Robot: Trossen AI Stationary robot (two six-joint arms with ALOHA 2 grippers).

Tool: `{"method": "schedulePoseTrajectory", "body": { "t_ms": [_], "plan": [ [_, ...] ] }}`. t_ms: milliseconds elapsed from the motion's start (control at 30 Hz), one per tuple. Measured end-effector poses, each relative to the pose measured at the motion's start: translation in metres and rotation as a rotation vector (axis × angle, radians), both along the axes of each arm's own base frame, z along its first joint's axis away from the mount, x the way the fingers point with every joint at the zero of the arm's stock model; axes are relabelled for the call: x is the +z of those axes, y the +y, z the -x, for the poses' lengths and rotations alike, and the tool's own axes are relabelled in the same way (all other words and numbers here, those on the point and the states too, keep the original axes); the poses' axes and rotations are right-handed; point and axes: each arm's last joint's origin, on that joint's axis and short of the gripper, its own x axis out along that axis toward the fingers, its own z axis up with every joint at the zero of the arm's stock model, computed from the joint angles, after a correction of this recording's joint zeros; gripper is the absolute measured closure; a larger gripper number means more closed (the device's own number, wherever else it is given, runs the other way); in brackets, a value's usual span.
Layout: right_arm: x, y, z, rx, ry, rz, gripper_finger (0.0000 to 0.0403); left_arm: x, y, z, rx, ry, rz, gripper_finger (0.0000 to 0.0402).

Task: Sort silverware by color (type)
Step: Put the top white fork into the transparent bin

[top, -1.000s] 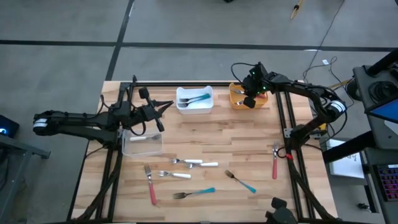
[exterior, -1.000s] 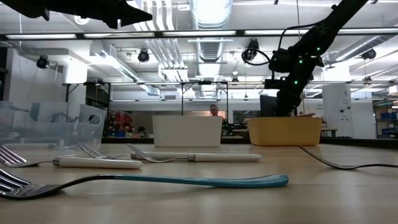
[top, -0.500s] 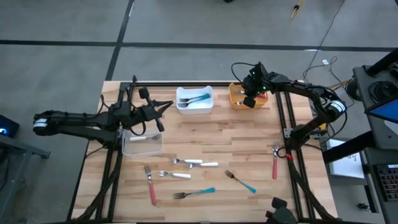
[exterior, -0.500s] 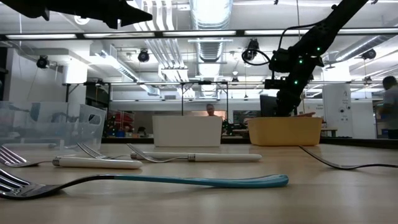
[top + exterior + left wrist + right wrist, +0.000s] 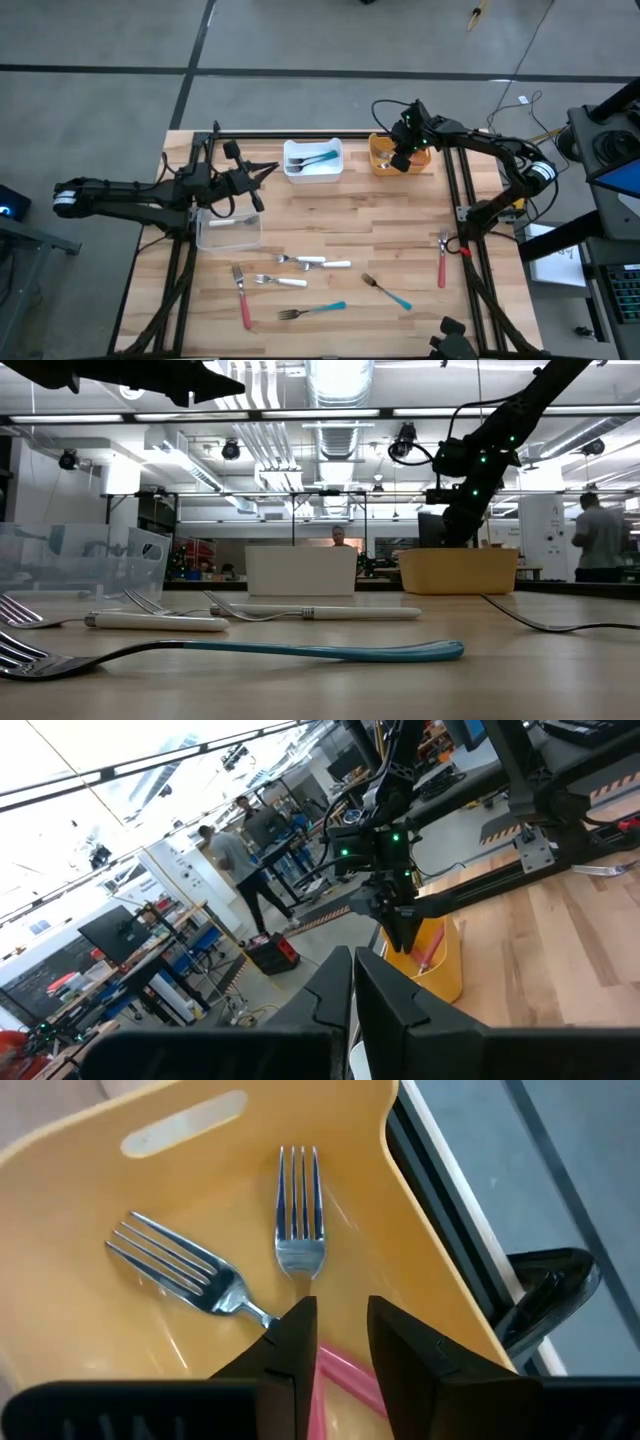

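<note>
"Where was the right gripper (image 5: pixel 335 1335) just then?"

"Down in the orange bin (image 5: pixel 385 160) at the back of the table, fingers parted a little. A pink-handled fork (image 5: pixel 300 1230) lay between them on the bin floor, a second fork (image 5: pixel 185 1275) beside it. I couldn't tell whether the pads were touching the handle; it looked let go."

"So which step?"

"The drop-off, I'd say: a red-pink piece delivered to its bin. Next it would need to lift clear and go for the red fork (image 5: pixel 442 262) by the table's right edge."

"And the left one?"

"The left gripper (image 5: pixel 262 172) hung clenched and empty above the clear bin (image 5: pixel 228 232). Teal pieces sat in the white bin (image 5: pixel 312 160); white forks (image 5: pixel 310 262), another red fork (image 5: pixel 242 296) and two teal forks (image 5: pixel 314 311) lay unsorted at the front."
</note>
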Motion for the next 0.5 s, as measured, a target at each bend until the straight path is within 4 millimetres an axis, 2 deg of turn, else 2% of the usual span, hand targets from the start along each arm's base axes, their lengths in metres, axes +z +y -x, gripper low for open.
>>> {"method": "schedulePoseTrajectory", "body": {
  "t_ms": [267, 500],
  "plan": [
    [0.016, 0.008, 0.001, -0.065, -0.075, -0.002, 0.0326, -0.008, 0.0, 0.0, -0.004, -0.002, 0.188, 0.0402],
    [0.047, 0.034, -0.006, -0.037, -0.186, 0.051, 0.034, -0.024, 0.0, 0.001, 0.025, 0.061, 0.411, 0.0402]
  ]
}}
